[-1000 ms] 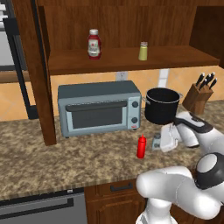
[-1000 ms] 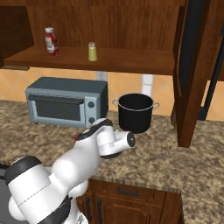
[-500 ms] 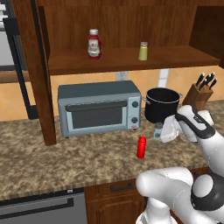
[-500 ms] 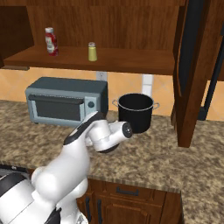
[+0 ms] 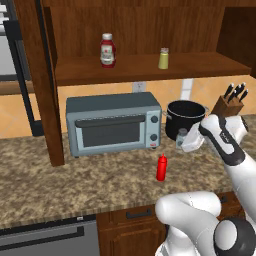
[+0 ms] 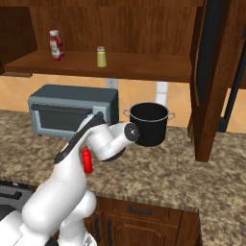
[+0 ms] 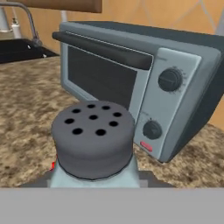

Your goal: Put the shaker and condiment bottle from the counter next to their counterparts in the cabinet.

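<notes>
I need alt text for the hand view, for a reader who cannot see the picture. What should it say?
A small pale shaker with a grey cap full of holes sits very close to the camera, low in the centre. Behind it stands a grey toaster oven with a dark glass door and two knobs, on a speckled brown counter. A sink faucet shows at the far upper left.

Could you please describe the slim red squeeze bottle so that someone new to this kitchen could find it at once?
Start at the grey toaster oven on the granite counter. The condiment bottle stands upright just in front of its right corner. It is all red with a pointed nozzle, unlike the wider white-capped ketchup bottle on the shelf.
</notes>
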### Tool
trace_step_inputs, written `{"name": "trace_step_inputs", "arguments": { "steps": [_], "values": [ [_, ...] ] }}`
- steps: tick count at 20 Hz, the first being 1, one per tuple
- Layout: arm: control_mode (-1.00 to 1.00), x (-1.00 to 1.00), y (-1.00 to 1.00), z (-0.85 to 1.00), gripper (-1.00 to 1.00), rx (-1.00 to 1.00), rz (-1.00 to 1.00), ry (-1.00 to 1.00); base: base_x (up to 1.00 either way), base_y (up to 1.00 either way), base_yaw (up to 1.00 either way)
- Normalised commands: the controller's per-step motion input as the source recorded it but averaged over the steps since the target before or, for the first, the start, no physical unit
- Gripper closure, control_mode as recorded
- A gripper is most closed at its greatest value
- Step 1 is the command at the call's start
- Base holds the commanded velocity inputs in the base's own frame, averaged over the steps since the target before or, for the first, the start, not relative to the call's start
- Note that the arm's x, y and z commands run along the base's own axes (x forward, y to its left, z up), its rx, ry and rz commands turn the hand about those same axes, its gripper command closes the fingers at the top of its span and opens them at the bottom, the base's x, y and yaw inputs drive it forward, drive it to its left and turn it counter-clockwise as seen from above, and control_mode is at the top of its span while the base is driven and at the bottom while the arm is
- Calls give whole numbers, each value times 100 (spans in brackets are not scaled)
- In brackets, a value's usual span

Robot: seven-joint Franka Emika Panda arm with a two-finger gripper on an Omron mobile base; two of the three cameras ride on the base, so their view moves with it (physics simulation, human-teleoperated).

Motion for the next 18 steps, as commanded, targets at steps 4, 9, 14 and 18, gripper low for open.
{"name": "trace_step_inputs", "arguments": {
  "steps": [4, 9, 14, 18],
  "values": [
    [-100, 0, 0, 51, 100, -4, -9, -1, 0, 0, 0],
    [-100, 0, 0, 54, 100, -1, -9, -3, 0, 0, 0],
    [-100, 0, 0, 57, 100, 0, -7, -3, 0, 0, 0],
    [-100, 0, 0, 54, 100, 0, -7, -2, 0, 0, 0]
  ]
}}
